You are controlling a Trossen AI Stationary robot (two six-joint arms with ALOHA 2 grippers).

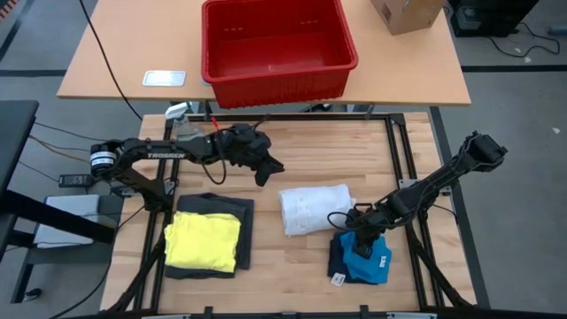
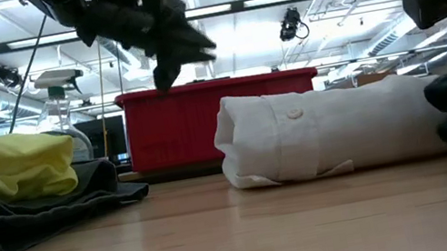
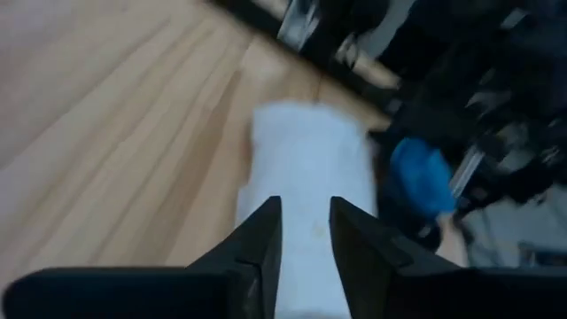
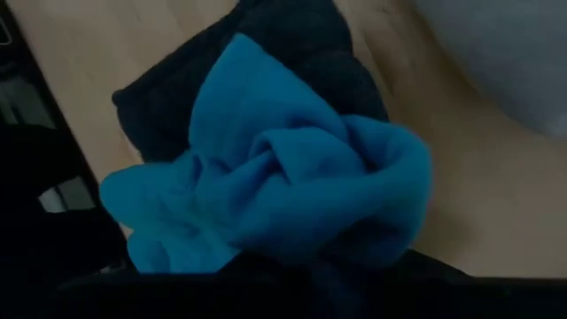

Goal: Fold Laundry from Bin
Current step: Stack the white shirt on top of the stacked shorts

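- The red bin (image 1: 276, 49) sits on the far table, and no cloth shows in it from above; the sorting looks nearly finished.
- Five garments lie on the near wooden worktable (image 1: 301, 146). The yellow garment (image 1: 204, 241) rests folded on top of the dark grey garment (image 1: 215, 211) at the left, stacked, I judge, to keep finished pieces together and leave working room.
- The white garment (image 1: 314, 209) lies rolled at the middle, just left of the blue one. The low view shows a buttoned cuff on its end, so it is probably a shirt.
- The blue garment (image 1: 365, 259) sits on a dark one at the near right, bunched rather than flat, so it seems to be the piece being worked.
- The right gripper (image 1: 359, 237) is low on the blue garment. Its wrist view is filled with crumpled blue cloth, which suggests it is pressing or holding a fold, but I cannot tell whether the fingers are apart or closed.
- The left gripper (image 1: 264, 170) hovers above the table, far-left of the white roll, fingers slightly apart and holding nothing, likely waiting clear of the other arm.
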